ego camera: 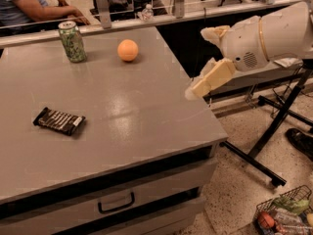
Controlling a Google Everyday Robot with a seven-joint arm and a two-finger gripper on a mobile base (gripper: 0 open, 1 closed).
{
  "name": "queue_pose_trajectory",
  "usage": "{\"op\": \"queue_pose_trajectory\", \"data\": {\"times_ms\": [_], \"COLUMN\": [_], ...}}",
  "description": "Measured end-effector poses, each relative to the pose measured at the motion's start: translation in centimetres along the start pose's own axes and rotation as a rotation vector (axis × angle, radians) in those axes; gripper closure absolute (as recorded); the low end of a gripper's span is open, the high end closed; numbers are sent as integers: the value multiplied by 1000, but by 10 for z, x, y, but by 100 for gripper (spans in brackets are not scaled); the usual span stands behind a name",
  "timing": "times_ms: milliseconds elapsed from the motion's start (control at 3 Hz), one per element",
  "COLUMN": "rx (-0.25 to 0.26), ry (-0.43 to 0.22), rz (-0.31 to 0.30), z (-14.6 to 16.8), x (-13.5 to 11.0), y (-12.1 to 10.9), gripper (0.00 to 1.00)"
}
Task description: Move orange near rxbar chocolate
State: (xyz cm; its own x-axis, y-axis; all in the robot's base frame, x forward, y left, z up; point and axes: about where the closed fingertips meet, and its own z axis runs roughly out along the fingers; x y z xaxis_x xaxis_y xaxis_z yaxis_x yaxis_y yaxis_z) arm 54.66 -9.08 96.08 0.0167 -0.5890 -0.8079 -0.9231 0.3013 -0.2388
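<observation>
The orange (127, 50) sits on the grey table (146, 121) at the far side, right of centre. The rxbar chocolate (59, 120), a dark wrapper with pale lettering, lies flat near the table's left front. My gripper (196, 62) hangs in the air just over the table's right edge, to the right of the orange and well above the tabletop. Its cream fingers (211, 78) stand apart and hold nothing. The white arm (266, 35) reaches in from the right.
A green patterned drink can (72, 41) stands at the far left of the table, left of the orange. A seated person (29, 4) is behind the far rail. A black stand (274, 131) and a wire basket of goods (286, 214) are on the floor at right.
</observation>
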Motion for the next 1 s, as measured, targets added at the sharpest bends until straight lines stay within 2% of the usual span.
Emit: {"op": "queue_pose_trajectory", "data": {"times_ms": [333,667,1000], "rx": [0,47,87], "ry": [0,-42,-111], "rz": [0,15,21], "z": [0,21,48], "x": [0,4,13], "y": [0,-11,-36], "gripper": [0,0,0]}}
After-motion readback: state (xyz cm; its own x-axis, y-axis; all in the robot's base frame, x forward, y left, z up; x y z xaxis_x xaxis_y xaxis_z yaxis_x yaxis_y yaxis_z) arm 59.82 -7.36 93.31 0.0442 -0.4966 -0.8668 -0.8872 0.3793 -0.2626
